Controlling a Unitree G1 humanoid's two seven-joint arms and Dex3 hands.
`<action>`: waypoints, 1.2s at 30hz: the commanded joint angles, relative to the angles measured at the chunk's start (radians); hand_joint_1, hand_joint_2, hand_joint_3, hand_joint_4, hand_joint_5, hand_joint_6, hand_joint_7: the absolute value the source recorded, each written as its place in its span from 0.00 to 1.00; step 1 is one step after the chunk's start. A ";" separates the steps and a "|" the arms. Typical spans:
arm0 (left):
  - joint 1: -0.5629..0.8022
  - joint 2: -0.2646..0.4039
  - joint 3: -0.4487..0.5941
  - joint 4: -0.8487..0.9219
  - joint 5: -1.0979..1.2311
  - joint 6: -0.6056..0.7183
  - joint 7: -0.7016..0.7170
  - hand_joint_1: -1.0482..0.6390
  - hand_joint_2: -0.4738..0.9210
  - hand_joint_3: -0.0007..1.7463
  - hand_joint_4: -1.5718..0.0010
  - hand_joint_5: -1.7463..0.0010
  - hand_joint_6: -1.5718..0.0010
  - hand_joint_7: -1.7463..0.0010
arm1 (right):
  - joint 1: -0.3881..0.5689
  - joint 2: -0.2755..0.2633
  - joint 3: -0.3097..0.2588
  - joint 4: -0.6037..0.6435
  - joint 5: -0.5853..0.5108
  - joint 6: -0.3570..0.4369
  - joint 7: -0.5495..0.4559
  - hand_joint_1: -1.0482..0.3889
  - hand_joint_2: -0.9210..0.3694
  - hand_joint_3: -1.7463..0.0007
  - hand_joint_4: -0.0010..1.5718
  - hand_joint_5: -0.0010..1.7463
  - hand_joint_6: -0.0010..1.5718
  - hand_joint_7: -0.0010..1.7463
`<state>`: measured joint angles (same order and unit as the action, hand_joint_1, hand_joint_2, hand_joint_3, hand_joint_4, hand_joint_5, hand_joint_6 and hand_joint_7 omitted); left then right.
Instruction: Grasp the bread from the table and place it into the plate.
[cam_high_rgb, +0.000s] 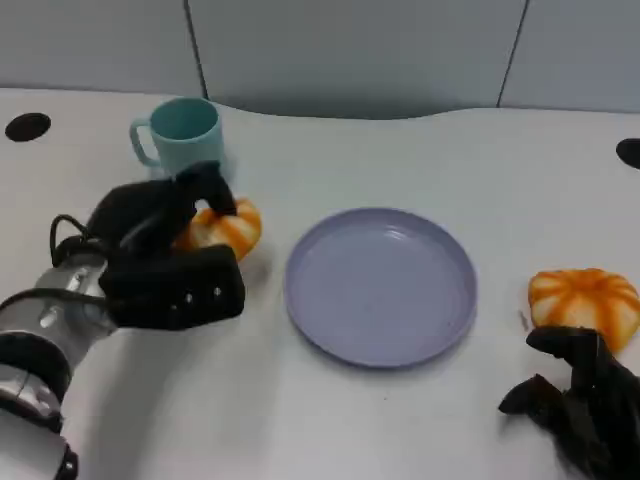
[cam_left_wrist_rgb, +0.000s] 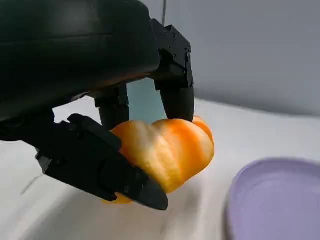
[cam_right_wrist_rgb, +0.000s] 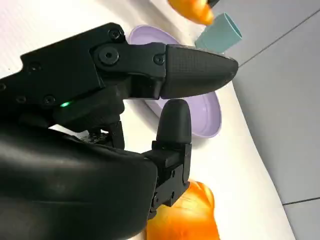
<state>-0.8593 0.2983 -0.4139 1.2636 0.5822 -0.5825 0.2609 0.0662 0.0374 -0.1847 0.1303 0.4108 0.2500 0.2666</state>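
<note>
Two orange breads are in view: one bread above the white worktop at nine o'clock of the lilac plate (cam_high_rgb: 380, 285), gripped by the left hand (cam_high_rgb: 165, 255) just below the teal mug (cam_high_rgb: 180, 133). The other bread (cam_high_rgb: 585, 303) sits at three o'clock, apparently untouched beside the right hand (cam_high_rgb: 580, 395), whose fingers spread empty.

Bread (cam_high_rgb: 225, 228): orange-and-white striped roll, gripped in the left hand (cam_high_rgb: 165, 255), just left of the plate.
Plate (cam_high_rgb: 380, 285): round, lilac, shallow-rimmed, upright at the table's (cam_high_rgb: 400, 160) centre, holding nothing.
</note>
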 joint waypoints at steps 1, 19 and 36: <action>-0.048 -0.002 0.039 -0.045 -0.050 -0.075 -0.046 0.58 0.96 0.09 0.53 0.00 0.68 0.00 | -0.001 -0.007 -0.010 -0.004 0.008 -0.007 0.001 0.45 0.00 0.70 0.31 1.00 0.16 0.93; -0.139 -0.199 -0.119 -0.047 0.091 -0.151 -0.128 0.53 0.97 0.08 0.43 0.00 0.59 0.00 | 0.017 -0.002 -0.005 -0.028 0.009 0.008 -0.007 0.46 0.00 0.69 0.30 1.00 0.16 0.93; -0.182 -0.211 -0.346 0.022 0.333 -0.081 0.029 0.37 0.97 0.02 0.83 0.19 0.78 0.38 | 0.053 -0.003 0.024 -0.056 -0.014 -0.021 0.008 0.46 0.00 0.66 0.28 1.00 0.16 0.93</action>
<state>-1.0019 0.0726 -0.7276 1.2836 0.8837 -0.6644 0.3024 0.1057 0.0468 -0.1649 0.0914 0.4048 0.2454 0.2699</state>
